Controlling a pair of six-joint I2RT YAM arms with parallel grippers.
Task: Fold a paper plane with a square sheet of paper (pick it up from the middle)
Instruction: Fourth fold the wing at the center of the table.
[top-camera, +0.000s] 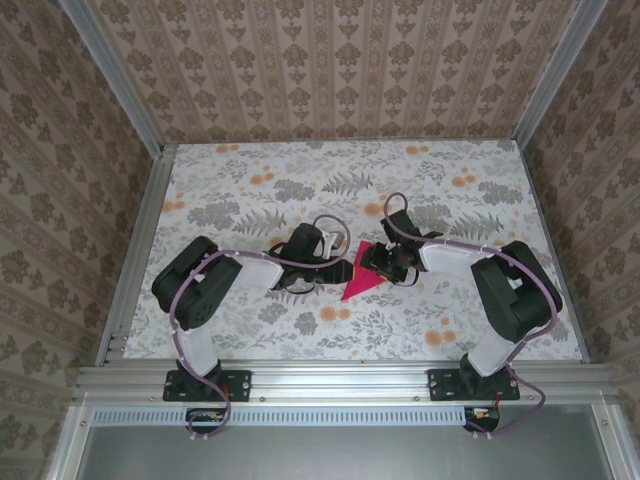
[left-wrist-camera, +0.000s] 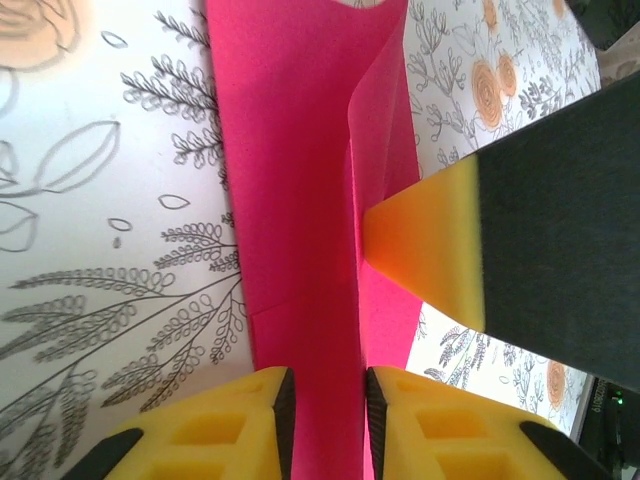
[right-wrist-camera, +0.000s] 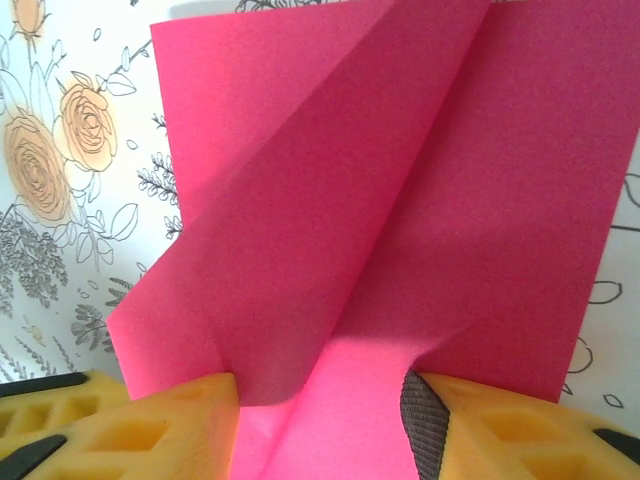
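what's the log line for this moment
paper: partly folded, on table | left gripper: open, astride paper | right gripper: open, astride paper

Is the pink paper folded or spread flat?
Folded: the pink paper carries a diagonal crease, one flap lifting off the table; overhead it looks triangular.

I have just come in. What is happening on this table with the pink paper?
Two robot arms are folding the square sheet of paper on the flowered table. The sheet is only partly folded: one flap stands up from a crease, and there is no plane shape yet. The left gripper has the sheet between its fingers, but I cannot tell whether it pinches it. The right gripper meets it from the opposite side with its jaws open over the paper, one fingertip at the raised flap.
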